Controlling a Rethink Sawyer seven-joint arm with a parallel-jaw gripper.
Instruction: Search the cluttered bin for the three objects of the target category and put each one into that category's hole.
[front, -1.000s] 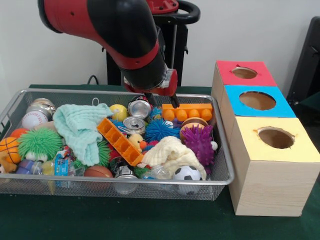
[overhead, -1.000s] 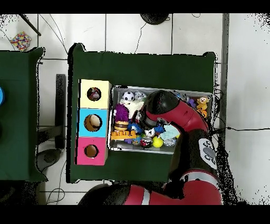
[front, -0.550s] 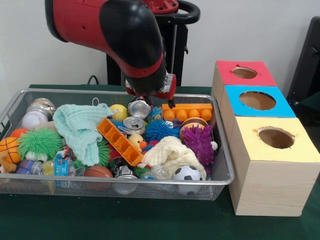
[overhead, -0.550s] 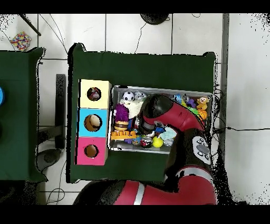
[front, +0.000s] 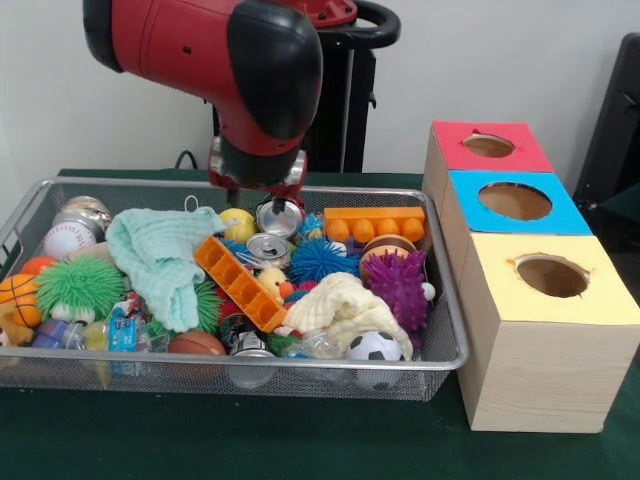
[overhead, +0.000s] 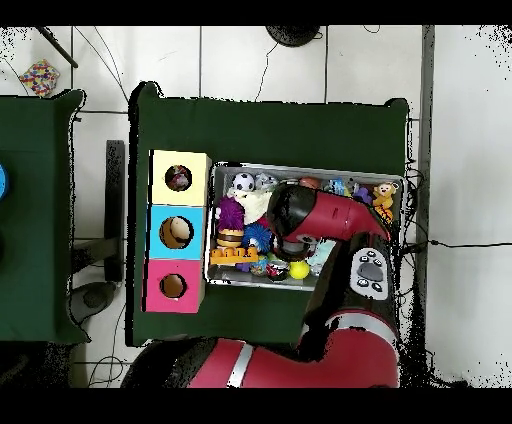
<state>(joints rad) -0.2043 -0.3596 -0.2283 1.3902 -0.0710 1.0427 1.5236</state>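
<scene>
A wire mesh bin sits on the green desk, packed with mixed toys. Along its far side lie a dented silver can, a yellow ball and an orange block with round studs. A second can lies just in front of the first, beside a blue spiky ball. A long orange ridged block slants across the middle, touching a pale green cloth that drapes over the left half. A purple spiky ball sits near the right wall, with a cream cloth and a small soccer ball in front of it. At the left end are a baseball, a green fuzzy ball and a small basketball; a brown football lies against the near wall.

Right of the bin, just beside it, stands a wooden box row with three holes: red top, blue top and yellow top.

The red and black arm bends down over the bin's far side, its wrist tilted off straight down. The gripper hangs just above the yellow ball and the dented can; its jaws are wide open, though only short dark tips show under the wrist. In the overhead view the arm covers the bin's middle and hides the toys below it.
</scene>
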